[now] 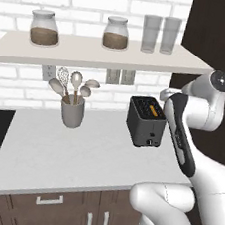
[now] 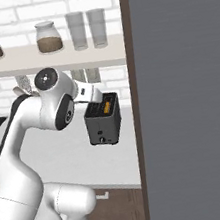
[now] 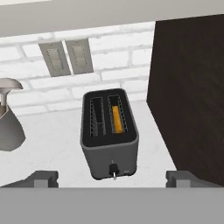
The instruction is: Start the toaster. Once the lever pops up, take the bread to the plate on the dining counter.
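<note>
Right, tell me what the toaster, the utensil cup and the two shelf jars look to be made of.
The toaster looks like dark grey matte metal or plastic: flat, dull sides with no sharp reflections. The utensil cup appears to be grey matte ceramic or stone, opaque with soft shading. The two jars seem to be clear glass, since their brown contents show through the walls; their lids look pale and dull.

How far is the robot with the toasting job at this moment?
Done, it seems: the toaster has a slice of bread in one slot. In hand: the end effector hovers open in front of the toaster, holding nothing. Left: the bread sits deep in the slot; lifting it out and taking it to the plate remain.
</note>
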Robot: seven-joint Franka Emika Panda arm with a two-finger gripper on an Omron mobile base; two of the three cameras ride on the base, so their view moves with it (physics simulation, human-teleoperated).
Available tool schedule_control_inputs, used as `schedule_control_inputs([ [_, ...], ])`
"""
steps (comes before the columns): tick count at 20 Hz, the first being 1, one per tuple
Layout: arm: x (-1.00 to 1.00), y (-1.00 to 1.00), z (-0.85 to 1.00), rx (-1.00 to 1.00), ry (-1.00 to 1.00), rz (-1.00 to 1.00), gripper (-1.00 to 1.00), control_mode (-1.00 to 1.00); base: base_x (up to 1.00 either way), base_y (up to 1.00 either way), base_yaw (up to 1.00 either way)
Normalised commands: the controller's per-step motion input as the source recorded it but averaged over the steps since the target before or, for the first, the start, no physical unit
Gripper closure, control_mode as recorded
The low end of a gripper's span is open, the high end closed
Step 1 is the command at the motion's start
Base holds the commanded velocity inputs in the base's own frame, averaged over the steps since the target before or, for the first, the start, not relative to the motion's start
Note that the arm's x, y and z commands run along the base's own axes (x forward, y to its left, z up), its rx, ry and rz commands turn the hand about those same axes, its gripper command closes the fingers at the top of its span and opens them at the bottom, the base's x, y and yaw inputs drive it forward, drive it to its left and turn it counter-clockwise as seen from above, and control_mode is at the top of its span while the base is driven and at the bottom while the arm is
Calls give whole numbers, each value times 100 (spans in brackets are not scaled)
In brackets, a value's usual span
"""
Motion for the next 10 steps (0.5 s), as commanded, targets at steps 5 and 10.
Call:
schedule_control_inputs([
  [5, 0, 0, 0, 0, 0, 0, -100, -100, 0, 0, 0],
  [10, 0, 0, 0, 0, 0, 0, -100, -100, 0, 0, 0],
])
